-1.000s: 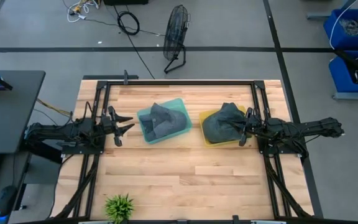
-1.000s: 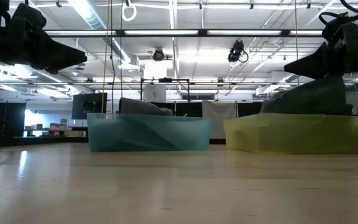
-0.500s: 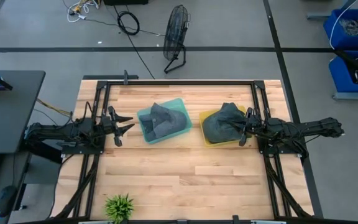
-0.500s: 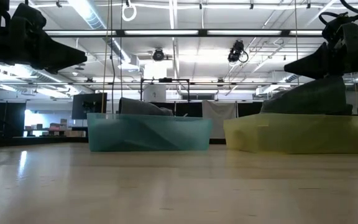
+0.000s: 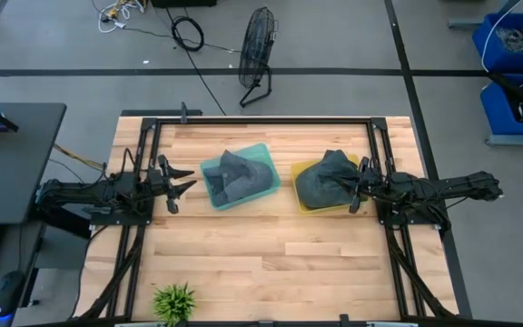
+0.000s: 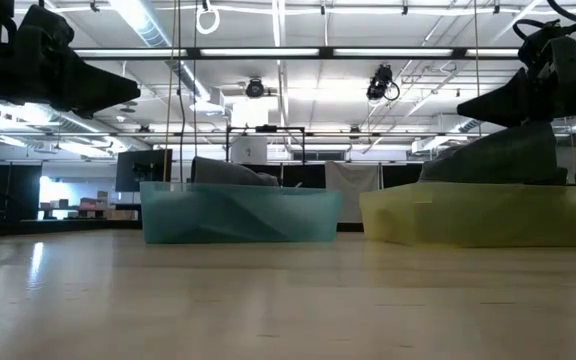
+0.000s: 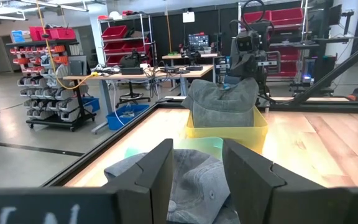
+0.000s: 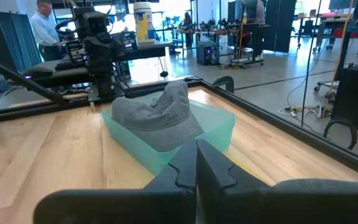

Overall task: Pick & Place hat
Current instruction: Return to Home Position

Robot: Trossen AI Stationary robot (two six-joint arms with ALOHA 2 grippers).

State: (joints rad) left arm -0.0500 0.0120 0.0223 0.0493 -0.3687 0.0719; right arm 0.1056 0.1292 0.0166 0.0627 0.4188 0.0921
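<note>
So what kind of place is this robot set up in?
Most likely a robotics lab or workshop in a large open hall. The signs are racks of red parts bins, workbenches loaded with monitors and cables, and long strip lights under an exposed ceiling.

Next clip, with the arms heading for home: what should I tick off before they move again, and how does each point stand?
1. Gray caps lie inside the blue bin: ok.
2. Dark cap sits in the yellow bin, heaped above its rim: ok.
3. Left gripper is open, holds nothing and is apart from the blue bin: ok.
4. Right gripper is shut and holds nothing: ok.
5. Right gripper's clearance from the yellow bin's edge: cannot tell, since they overlap in the high view.
6. No cap lies loose on the table: ok.
</note>
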